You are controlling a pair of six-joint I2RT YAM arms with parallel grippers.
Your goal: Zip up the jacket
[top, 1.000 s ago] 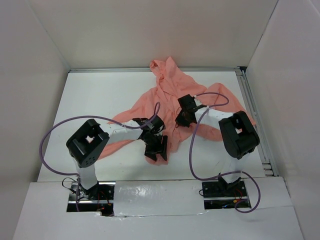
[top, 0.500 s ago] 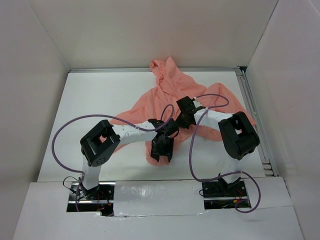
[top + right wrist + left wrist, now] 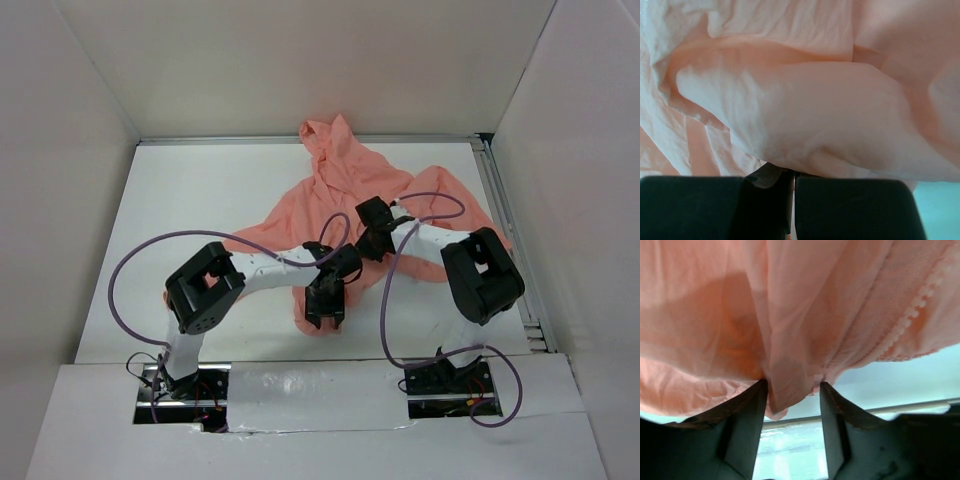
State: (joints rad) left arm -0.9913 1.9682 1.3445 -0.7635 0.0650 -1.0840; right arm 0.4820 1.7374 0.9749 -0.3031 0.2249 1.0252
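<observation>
jacket [image 3: 345, 180] sprawls on the bench [image 3: 200, 200]; left hand [image 3: 792, 385] half open around a fold, right hand [image 3: 792, 176] clamped shut on its fabric.

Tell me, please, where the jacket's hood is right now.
In the top view, the hood lies at the table's far edge, near centre, against the back wall.
</observation>
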